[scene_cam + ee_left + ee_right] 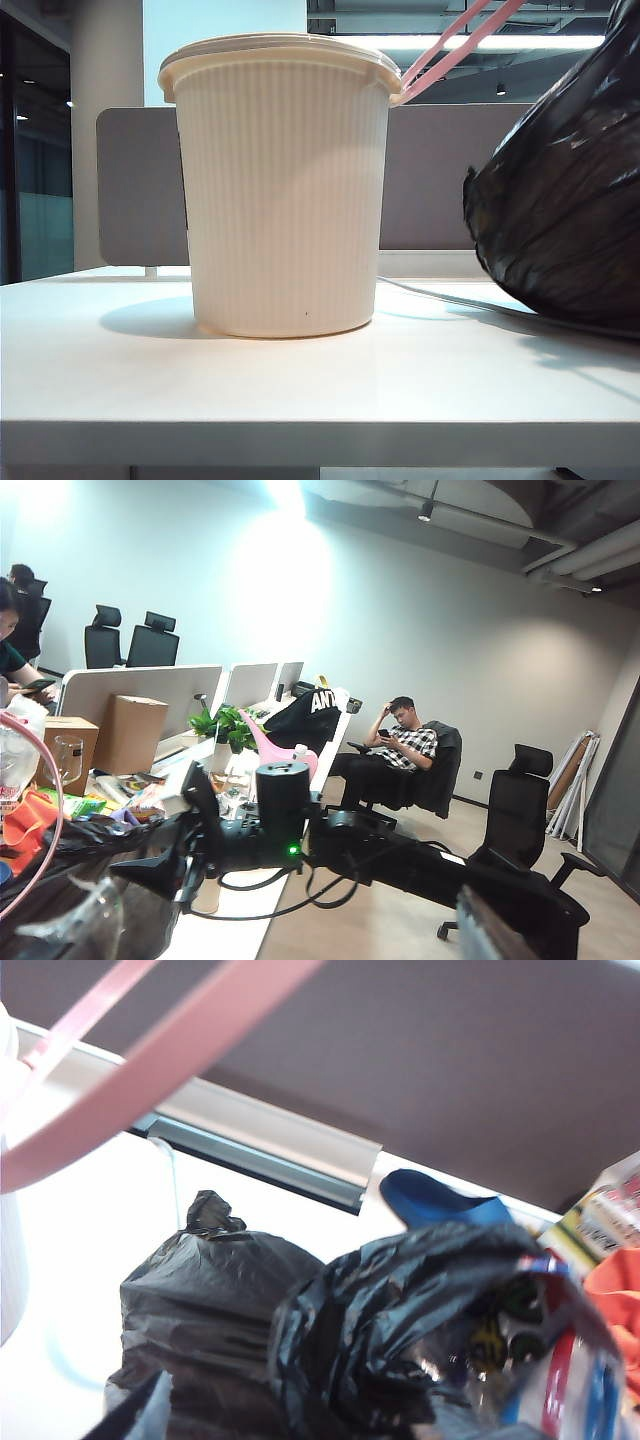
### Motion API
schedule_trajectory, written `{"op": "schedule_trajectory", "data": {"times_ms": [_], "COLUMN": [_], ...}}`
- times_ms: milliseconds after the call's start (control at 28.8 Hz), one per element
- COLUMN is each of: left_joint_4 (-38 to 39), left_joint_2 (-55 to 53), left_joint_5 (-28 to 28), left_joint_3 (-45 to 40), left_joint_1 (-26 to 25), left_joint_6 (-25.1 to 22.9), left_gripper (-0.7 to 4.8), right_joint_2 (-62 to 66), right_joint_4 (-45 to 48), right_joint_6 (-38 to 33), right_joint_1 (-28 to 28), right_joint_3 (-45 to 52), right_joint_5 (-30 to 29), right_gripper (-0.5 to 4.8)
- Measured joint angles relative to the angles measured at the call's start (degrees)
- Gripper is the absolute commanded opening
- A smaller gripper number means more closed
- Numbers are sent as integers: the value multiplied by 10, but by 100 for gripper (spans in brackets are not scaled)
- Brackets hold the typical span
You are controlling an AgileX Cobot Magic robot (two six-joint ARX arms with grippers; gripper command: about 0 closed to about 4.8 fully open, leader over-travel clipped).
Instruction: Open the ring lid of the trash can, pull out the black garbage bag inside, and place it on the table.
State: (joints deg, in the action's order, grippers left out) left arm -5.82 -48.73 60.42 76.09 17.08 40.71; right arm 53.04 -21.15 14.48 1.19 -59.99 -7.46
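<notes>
The trash can (283, 190) stands upright on the white desk (300, 385), and everything else is placed from it. Its ring lid (452, 45), a thin pink hoop, is swung up and open, rising slantwise from the can's rim on the exterior view's right side; the same hoop crosses the right wrist view (150, 1055) and shows as a pink arc at the edge of the left wrist view (40, 810). The black garbage bag (565, 190) is out of the can and lies on the desk to the can's right, apart from it, bulky and crinkled; a thin pale cable (440, 295) runs along the desk between the can's foot and the bag. In the right wrist view the bag (300, 1330) fills the lower part, knotted at one tuft and gaping at another where colourful packaging (570, 1360) shows inside, with a blue object (440, 1200) just behind it. A grey-brown partition panel (440, 180) stands behind the can. Neither set of fingers can be made out in any view: the left gripper, by its reading, stands wide; the right gripper is part open, but I cannot tell whether it is holding anything
</notes>
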Motion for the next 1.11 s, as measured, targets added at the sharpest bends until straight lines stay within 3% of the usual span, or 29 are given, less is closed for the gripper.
{"op": "schedule_trajectory", "data": {"times_ms": [626,1112], "left_joint_4": [5,5], "left_joint_2": [25,29], "left_joint_5": [0,0], "left_joint_3": [0,0], "left_joint_1": [0,0], "left_joint_6": [1,0], "left_gripper": [434,434], "right_joint_2": [-23,-13], "right_joint_4": [-50,-89], "right_joint_6": [1,-70], "right_joint_1": [0,0], "right_joint_3": [-1,-1], "right_joint_5": [33,12], "right_gripper": [288,288]}}
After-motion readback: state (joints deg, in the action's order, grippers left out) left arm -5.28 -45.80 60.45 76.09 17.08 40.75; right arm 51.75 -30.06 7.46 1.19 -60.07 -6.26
